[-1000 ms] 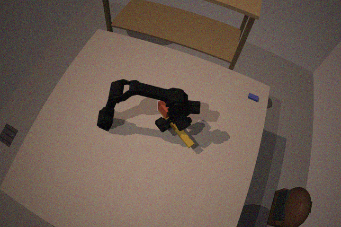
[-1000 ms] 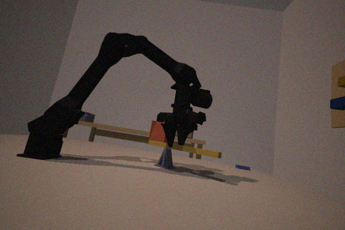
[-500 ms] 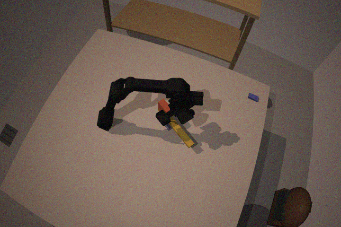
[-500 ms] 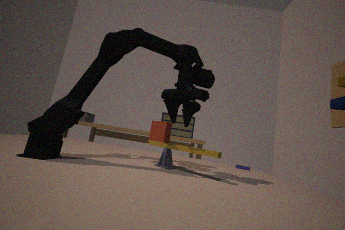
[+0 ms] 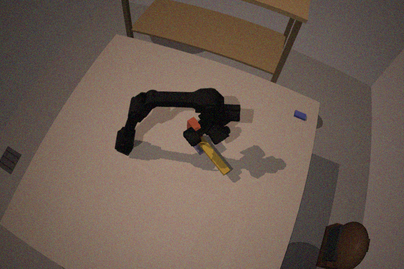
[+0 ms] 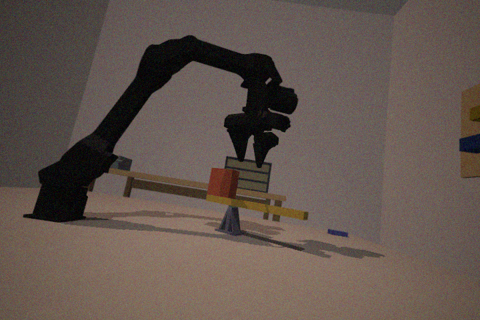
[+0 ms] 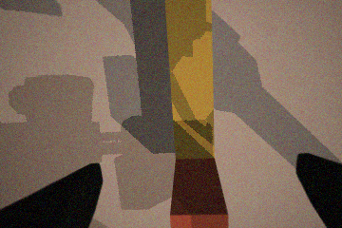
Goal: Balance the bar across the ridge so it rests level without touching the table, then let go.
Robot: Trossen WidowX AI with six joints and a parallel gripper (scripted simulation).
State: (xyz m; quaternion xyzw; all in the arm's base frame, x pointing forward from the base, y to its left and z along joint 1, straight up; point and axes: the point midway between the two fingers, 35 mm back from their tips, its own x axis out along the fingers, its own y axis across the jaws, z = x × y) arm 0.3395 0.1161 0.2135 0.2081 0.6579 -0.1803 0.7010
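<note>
The yellow bar (image 5: 216, 158) (image 6: 286, 212) (image 7: 195, 90) lies across the top of the blue-grey ridge (image 5: 198, 149) (image 6: 230, 221). Both ends are off the table, and the bar looks about level, allowing for the tilted view of the exterior view. A red block (image 5: 193, 123) (image 6: 223, 183) (image 7: 199, 220) sits on the bar's short side, at the end nearer the arm's base. My gripper (image 5: 205, 135) (image 6: 250, 163) (image 7: 197, 167) is open and empty, above the bar and touching nothing. The arm hides part of the bar in the top view.
A small blue piece (image 5: 300, 115) (image 6: 337, 233) lies near the table's far right edge. The arm's base (image 6: 59, 203) stands at the left. A wooden shelf unit (image 5: 209, 41) is beyond the table, and a brown rounded object (image 5: 352, 245) is off its right edge.
</note>
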